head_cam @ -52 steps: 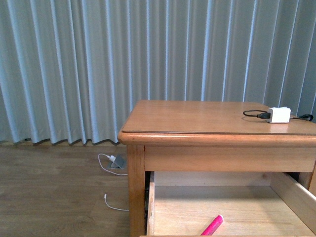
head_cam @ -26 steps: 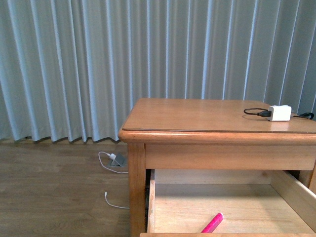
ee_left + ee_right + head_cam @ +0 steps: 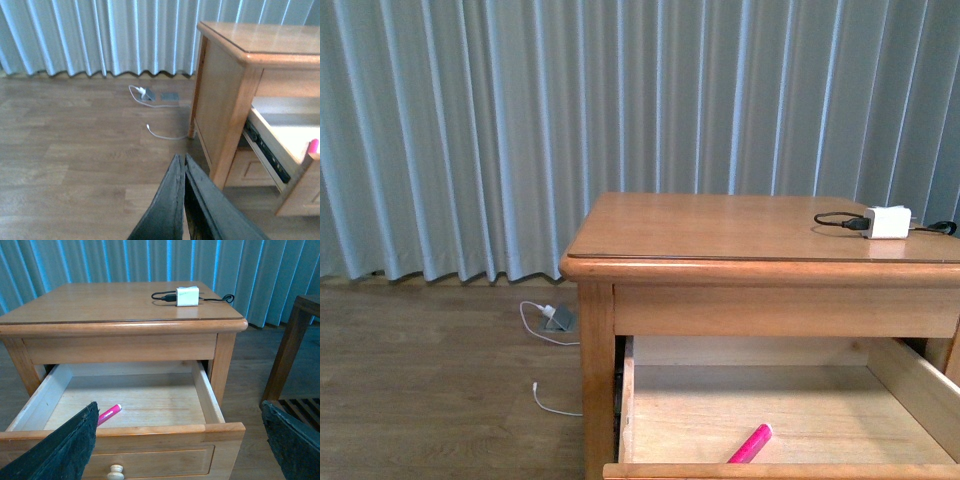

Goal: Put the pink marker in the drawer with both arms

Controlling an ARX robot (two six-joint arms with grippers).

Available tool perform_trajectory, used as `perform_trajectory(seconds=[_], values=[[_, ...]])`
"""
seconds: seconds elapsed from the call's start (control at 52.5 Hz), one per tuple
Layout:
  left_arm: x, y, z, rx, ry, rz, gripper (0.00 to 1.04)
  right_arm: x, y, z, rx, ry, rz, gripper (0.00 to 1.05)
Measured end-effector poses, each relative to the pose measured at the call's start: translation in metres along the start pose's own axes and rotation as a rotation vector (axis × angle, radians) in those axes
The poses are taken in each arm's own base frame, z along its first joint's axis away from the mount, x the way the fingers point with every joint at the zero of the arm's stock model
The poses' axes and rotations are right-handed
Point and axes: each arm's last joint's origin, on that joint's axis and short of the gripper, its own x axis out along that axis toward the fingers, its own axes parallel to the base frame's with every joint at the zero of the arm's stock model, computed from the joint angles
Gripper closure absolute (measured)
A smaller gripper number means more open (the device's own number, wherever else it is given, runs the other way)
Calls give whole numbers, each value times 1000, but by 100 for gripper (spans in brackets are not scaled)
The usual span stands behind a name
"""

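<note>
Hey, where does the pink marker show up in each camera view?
Front: pink marker at the bottom edge, lying in the open drawer.
Left wrist: pink tip peeking over the drawer front.
Right wrist: on the drawer floor, near the front board.
Shared landmark: the open drawer.

drawer (image 3: 626,400): right side and front panel cut off by the front view's edges.
pink marker (image 3: 750,444): lower end hidden behind the drawer front in the front view; only its tip shows in the left wrist view.
charger cable (image 3: 940,228): far end runs off the front view's edge.
left pincer (image 3: 183,160): base cut off; only two touching tips show.
right pincer (image 3: 179,407): spread fingers (image 3: 70,445) cut by picture corners; one covers the marker's rear.
</note>
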Motion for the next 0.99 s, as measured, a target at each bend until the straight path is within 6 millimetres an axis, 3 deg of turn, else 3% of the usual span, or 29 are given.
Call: perform_trajectory(seconds=[0.324,0.4,0.533,0.705,0.819,0.99], values=[[0,0,0,1,-2,0,101,0,0,0,0,0,0,8],[0,0,0,1,-2,0,88,0,0,-1,7,11,-16,8],[0,0,0,1,-2,0,63,2,-2,-10,73,198,-112,8],[0,0,0,1,-2,0,32,13,1,-21,135,489,4,8],[0,0,0,2,-2,0,8,35,9,-22,162,610,105,8],[0,0,0,2,-2,0,6,72,26,-21,161,683,161,8]])
